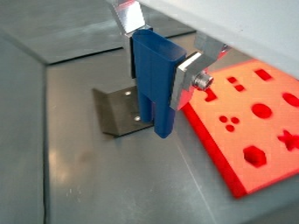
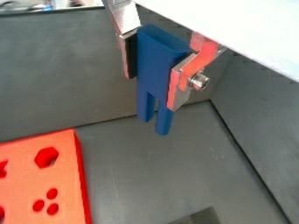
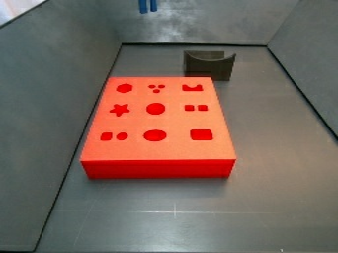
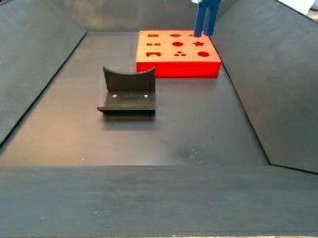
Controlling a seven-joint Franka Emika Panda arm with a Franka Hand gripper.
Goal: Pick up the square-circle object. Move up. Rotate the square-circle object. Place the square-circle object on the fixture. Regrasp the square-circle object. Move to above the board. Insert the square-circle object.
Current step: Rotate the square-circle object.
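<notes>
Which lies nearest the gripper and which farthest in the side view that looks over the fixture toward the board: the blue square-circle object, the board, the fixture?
1. Square-circle object: clamped in the gripper, hanging upright.
2. Board: just below and beside the piece.
3. Fixture: well away, nearer the camera.

end effector point(image 1: 158, 54) aloft, clamped tight

A robot test cell in a lab: a bare dark grey floor point(image 4: 187, 139) boxed in by sloping grey walls point(image 3: 66, 59). On it stand only rig pieces, the red board point(image 3: 158, 124) and, close beside it, the dark fixture point(image 4: 128, 91). The pincer point(image 1: 158, 52) hangs above the board, clamping a blue peg.
</notes>
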